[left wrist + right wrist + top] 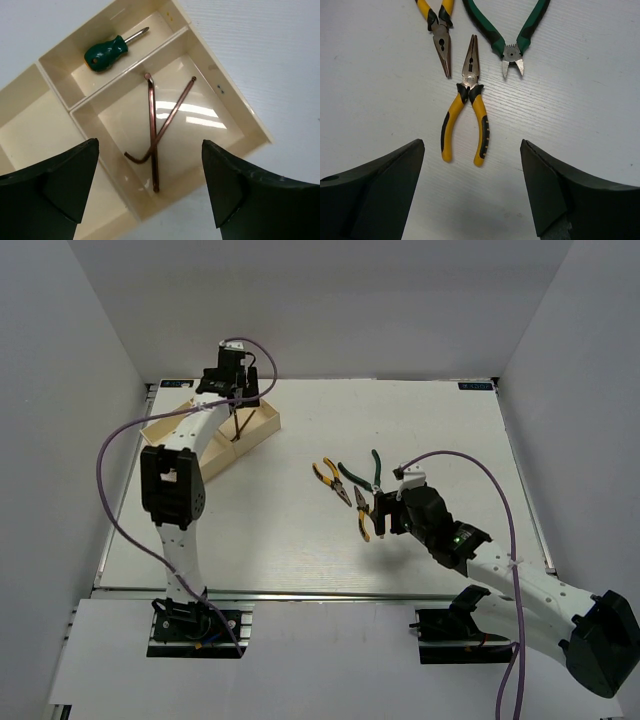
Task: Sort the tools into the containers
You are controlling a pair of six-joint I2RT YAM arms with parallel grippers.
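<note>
The cream tray [268,423] sits at about 10 o'clock on the white table [280,540]. The left wrist view looks down into it. A small screwdriver [107,52] with a green handle lies in the little box at 11 o'clock, and its tip points to 2 o'clock. In the little box next to it, two thin brown bent rods [152,135] lie crossed over each other on the floor of the box. The long part of the tray is off at 9 o'clock.

The left gripper [149,147] hangs right over the rods with its two black fingers [55,190] wide apart. It holds nothing.

The pliers lie on the bare table, a bit toward 3 o'clock from the middle and well apart from the tray. In the right wrist view one yellow pliers [469,92] lies with its nose to 12 o'clock and its handles to 6. A second yellow pliers [440,30] is at 11 o'clock from it, nose down to 6. The green cutters [512,40] are at 1 o'clock, tips down too. All three are close but not touching.

The right gripper [471,145] hangs over the first yellow pliers, fingers [385,190] spread wide and gripping nothing.
</note>
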